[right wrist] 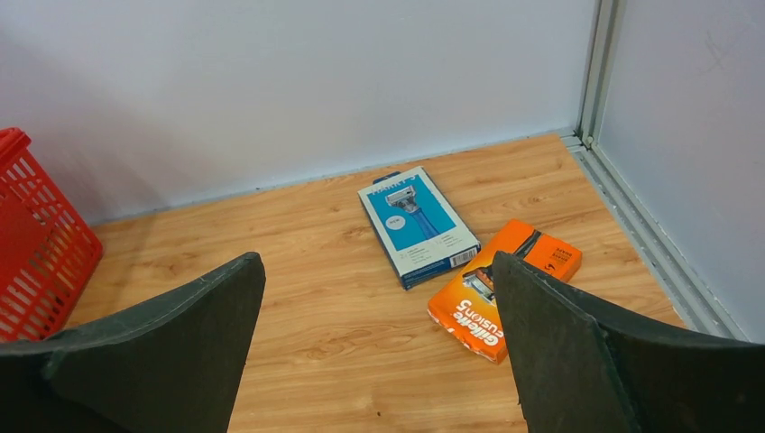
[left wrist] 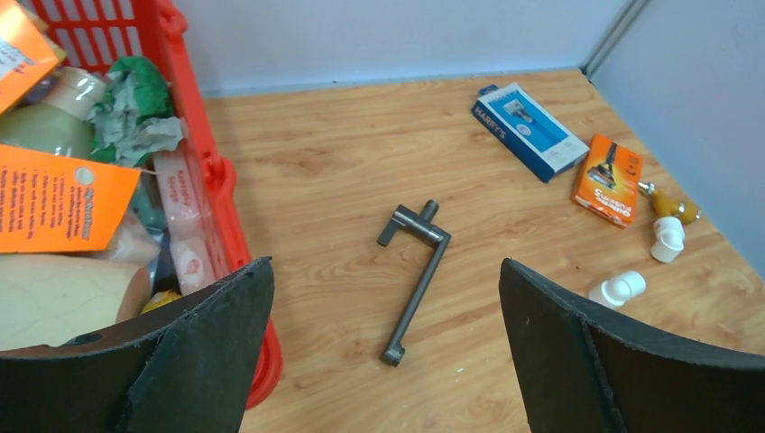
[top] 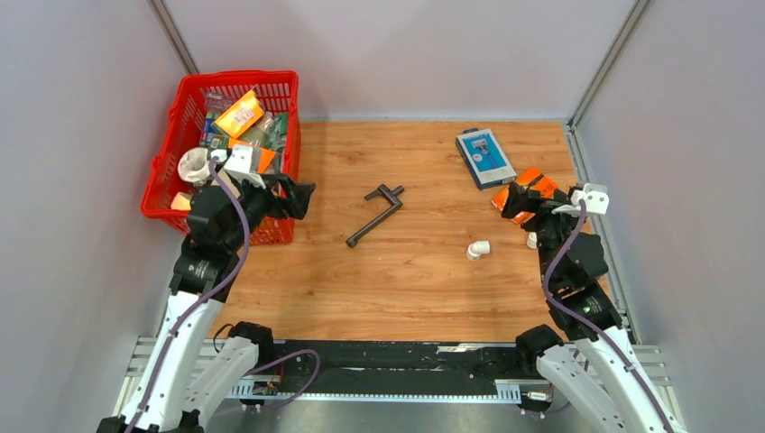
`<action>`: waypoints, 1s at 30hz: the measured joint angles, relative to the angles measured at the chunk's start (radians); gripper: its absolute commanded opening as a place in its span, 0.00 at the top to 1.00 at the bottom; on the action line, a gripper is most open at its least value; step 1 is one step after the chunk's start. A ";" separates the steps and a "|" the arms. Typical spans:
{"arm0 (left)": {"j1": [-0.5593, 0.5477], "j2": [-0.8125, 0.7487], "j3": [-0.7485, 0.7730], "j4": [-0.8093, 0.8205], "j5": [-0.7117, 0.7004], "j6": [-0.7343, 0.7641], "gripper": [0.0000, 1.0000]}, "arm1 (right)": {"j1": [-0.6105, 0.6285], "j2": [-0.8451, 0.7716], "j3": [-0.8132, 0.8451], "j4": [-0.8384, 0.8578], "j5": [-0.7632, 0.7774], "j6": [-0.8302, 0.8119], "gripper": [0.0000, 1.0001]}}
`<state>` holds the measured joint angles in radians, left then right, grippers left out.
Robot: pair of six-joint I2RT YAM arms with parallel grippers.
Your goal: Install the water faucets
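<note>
The dark grey-black faucet (top: 374, 215) lies flat on the wooden table near the middle, its forked branch at the far end. The left wrist view shows the faucet (left wrist: 417, 275) on the wood ahead of the fingers. A small white elbow fitting (top: 478, 249) lies to its right, and the fitting (left wrist: 619, 288) also shows beside the right finger. My left gripper (top: 302, 198) hovers left of the faucet by the basket, open and empty (left wrist: 383, 271). My right gripper (top: 508, 200) is at the far right, open with nothing in it (right wrist: 374, 262), above the orange box.
A red basket (top: 236, 78) full of packets stands at the back left, its wall (left wrist: 191, 117) close to my left finger. A blue razor box (top: 485, 157) and an orange razor box (right wrist: 505, 289) lie at the back right. A second white elbow fitting and a small brass-coloured fitting rest near the right wall.
</note>
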<state>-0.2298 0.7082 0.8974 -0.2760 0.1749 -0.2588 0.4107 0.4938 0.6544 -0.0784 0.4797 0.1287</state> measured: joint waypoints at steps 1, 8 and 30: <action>0.000 0.018 0.014 -0.001 0.015 -0.002 0.00 | 0.000 0.006 0.000 -0.001 -0.007 0.000 0.00; -0.087 0.188 0.141 -0.070 0.030 -0.015 0.00 | 0.000 0.023 0.001 -0.010 -0.033 0.019 0.00; -0.393 1.009 0.495 -0.264 -0.333 0.097 0.26 | 0.000 0.121 0.014 -0.076 -0.166 0.055 0.00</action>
<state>-0.6224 1.7168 1.3926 -0.5400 -0.1581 -0.1619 0.4107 0.6147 0.6689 -0.1547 0.3141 0.1837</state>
